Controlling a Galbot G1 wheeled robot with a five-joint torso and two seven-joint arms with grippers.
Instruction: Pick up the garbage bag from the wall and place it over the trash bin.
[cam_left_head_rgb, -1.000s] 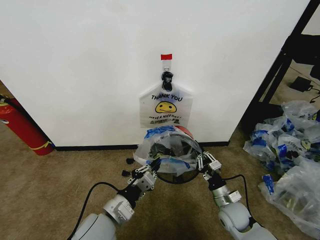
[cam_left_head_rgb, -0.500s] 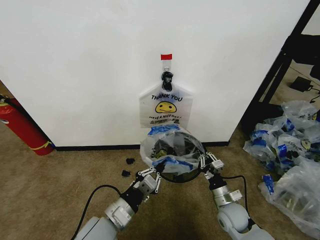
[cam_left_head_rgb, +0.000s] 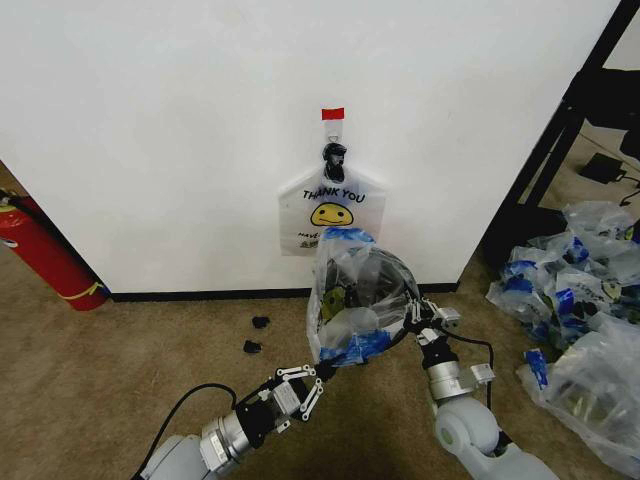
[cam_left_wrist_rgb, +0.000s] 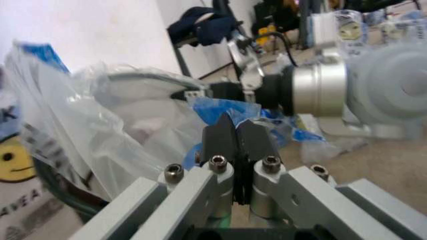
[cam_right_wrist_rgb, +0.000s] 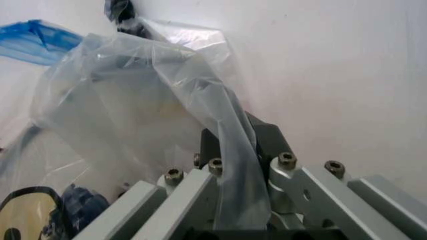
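The garbage bag (cam_left_head_rgb: 352, 300), thin clear plastic with blue patches, is stretched over the trash bin (cam_left_head_rgb: 399, 281). The bin's dark rim shows through the plastic, tipped up against the white wall (cam_left_head_rgb: 150, 130). My left gripper (cam_left_head_rgb: 320, 371) is low in front of the bin, shut on the bag's blue-printed lower edge (cam_left_wrist_rgb: 225, 107). At the bin's right side, my right gripper (cam_left_head_rgb: 420, 318) is shut on a fold of the bag (cam_right_wrist_rgb: 133, 90). In the wrist views the left gripper (cam_left_wrist_rgb: 235, 132) is pinched tight and plastic runs between the fingers of the right gripper (cam_right_wrist_rgb: 237, 145).
A flat white "THANK YOU" smiley bag (cam_left_head_rgb: 331, 211) hangs on a wall hook under a red tape mark (cam_left_head_rgb: 332, 113). A red fire extinguisher (cam_left_head_rgb: 45, 250) leans at the left. A black rack (cam_left_head_rgb: 560, 130) and a heap of clear bags (cam_left_head_rgb: 580, 300) are at the right. Small black pieces (cam_left_head_rgb: 255, 335) lie on the carpet.
My left gripper has drawn back toward me, pulling the bag's front edge down and out. The bag and the bin's rim have tipped up and shifted right. The right gripper moved slightly right.
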